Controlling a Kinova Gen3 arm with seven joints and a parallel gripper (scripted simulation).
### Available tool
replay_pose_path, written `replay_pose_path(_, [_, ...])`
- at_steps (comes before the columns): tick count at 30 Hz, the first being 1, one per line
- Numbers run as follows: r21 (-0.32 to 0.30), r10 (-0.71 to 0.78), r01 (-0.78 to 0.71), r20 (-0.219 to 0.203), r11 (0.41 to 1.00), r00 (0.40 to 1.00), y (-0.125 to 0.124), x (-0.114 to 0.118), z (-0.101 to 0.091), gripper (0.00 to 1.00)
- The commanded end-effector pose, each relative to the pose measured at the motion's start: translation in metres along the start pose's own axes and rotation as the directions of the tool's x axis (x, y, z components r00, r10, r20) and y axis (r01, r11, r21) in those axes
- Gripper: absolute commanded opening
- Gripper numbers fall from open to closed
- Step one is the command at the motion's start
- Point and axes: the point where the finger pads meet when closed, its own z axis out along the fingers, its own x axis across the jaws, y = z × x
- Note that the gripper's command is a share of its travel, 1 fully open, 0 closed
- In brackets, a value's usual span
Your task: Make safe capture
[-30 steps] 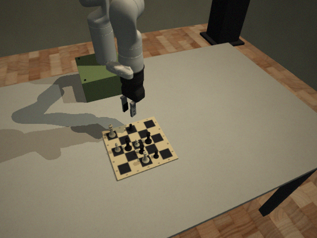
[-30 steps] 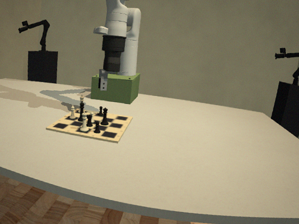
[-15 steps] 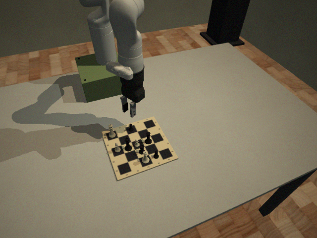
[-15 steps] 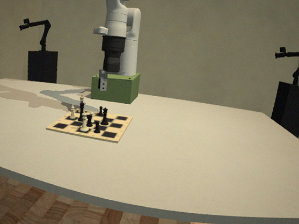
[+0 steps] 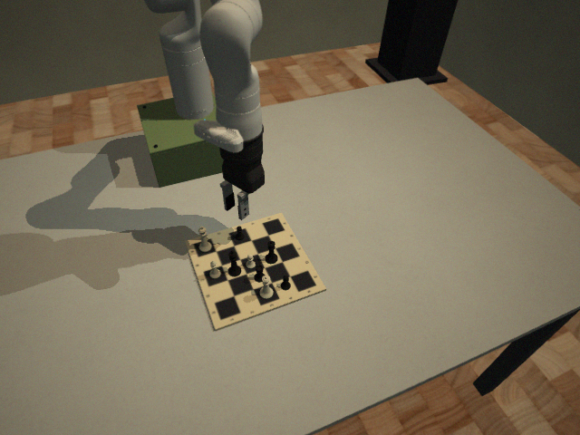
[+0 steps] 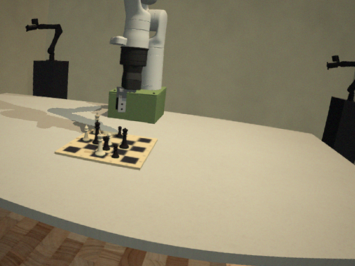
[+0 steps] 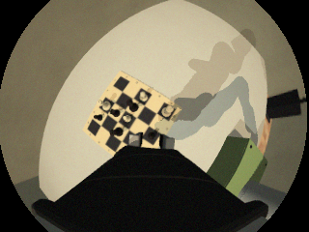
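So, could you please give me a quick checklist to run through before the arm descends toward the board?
1. Fingers apart, nothing between them: ok.
2. Gripper well above the pieces: ok.
3. All pieces on the chessboard upright: ok.
4. Every base wholly inside its square: cannot tell.
5. Square letters and digits legible: not ok, too small.
6. Gripper directly over a piece: ok; it hangs by the board's far edge over the black pawn.

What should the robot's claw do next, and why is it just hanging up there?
Probably it should come straight down toward the black pawn. The claw hangs open and empty, high above the table, over the black pawn at the board's far edge near the green base box. All the pieces, such as the white piece at the far corner, stand upright and untouched, so no capture has begun.
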Motion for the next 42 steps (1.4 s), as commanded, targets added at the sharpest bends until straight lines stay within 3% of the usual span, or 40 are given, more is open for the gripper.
replay_pose_path(1, [-0.002, -0.006, 0.006, -0.005, 1.000, 1.000, 0.002, 0.001, 0.005, 0.68])
replay_pose_path(23, [-0.002, -0.006, 0.006, -0.005, 1.000, 1.000, 0.002, 0.001, 0.033, 0.68])
replay_pose_path(42, [-0.002, -0.006, 0.006, -0.005, 1.000, 1.000, 0.002, 0.001, 0.038, 0.68])
